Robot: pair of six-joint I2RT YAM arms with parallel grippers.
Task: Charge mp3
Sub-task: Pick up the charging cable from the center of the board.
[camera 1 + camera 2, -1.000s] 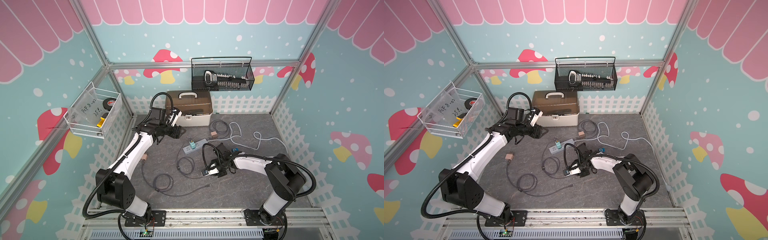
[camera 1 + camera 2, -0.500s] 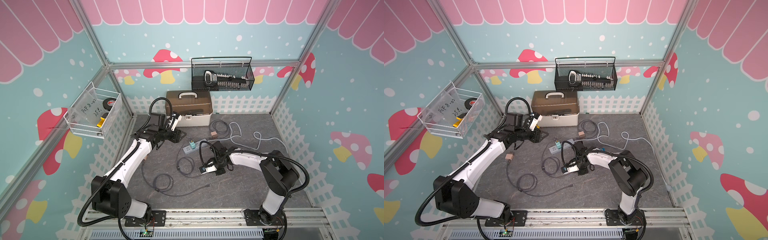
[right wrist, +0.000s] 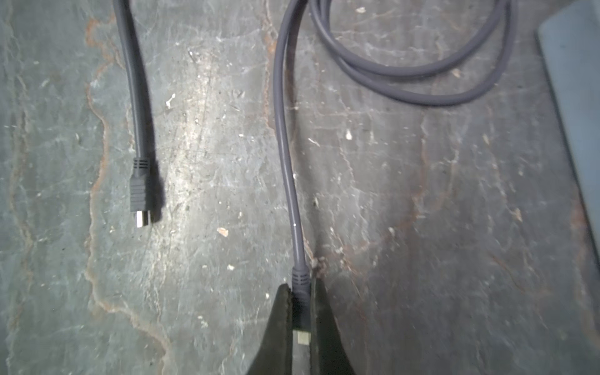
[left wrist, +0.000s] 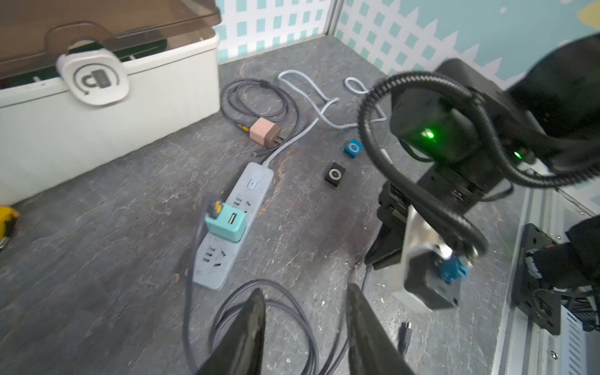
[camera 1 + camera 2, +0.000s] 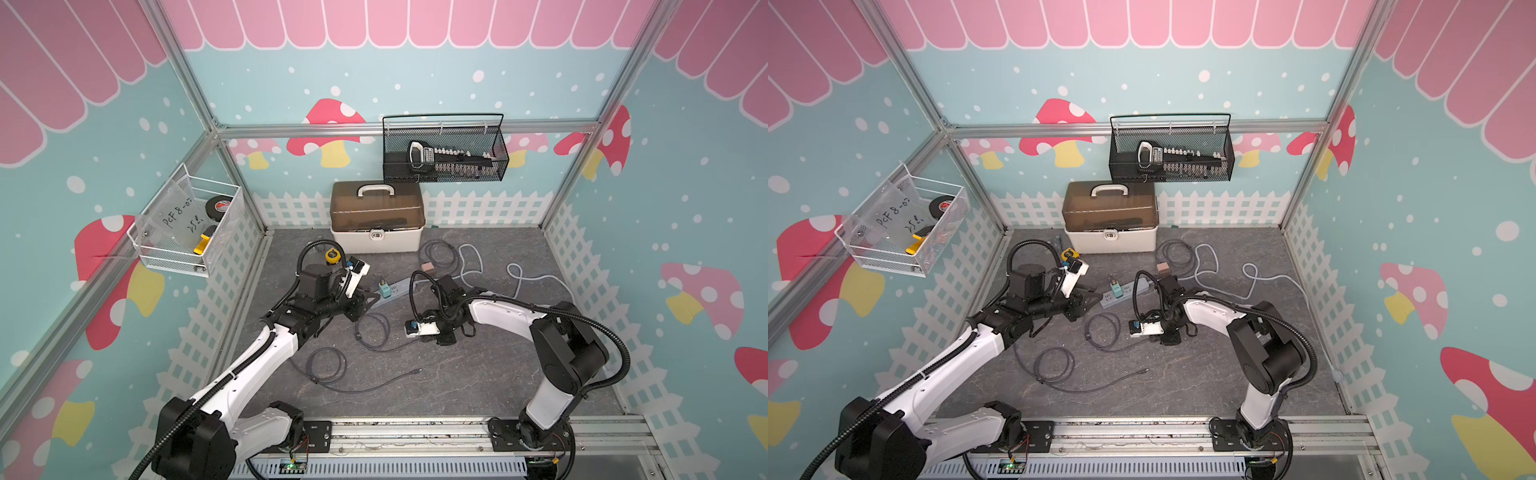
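Right pincer (image 3: 301, 289): clamped on the small plug of a thin grey cable (image 3: 285, 136). The plug's metal tip is seen between the two black fingers, held low over the grey stone-patterned floor (image 5: 478, 386) about mid-scene.
Held cable: led away from the plug into loose loops that are laid on the floor left of the right pincer, between the two arms.
Left pincer (image 4: 303, 292): jaws parted, with nothing gripped between them. It is poised above those loops, just beside the left end of the power strip.
Power strip: a long pale grey-blue power strip (image 4: 250, 186) is laid flat on the floor, far of the loops.
Charger: a teal USB charger block (image 4: 227, 224) is plugged into the strip. One grey lead is seated in it, and a second USB slot is shown facing up.
MP3 players: a small square blue mp3 player (image 4: 353, 148) and a small square black mp3 player (image 4: 335, 174) are laid flat on the floor right of the strip. They lie just beside each other but apart, and neither is touched by a cable or a pincer. They are shown only in the left wrist view.
Loose plug: a second grey cable's plug (image 3: 139, 191) is left bare on the floor near the held plug, apart from it.
Pink charger: a pink-and-brown wall charger (image 4: 264, 131) is laid beyond the strip's far end, beside a dark coiled lead.
Storage box: a white plastic box with a brown translucent lid (image 5: 376, 239) is set against the far fence.
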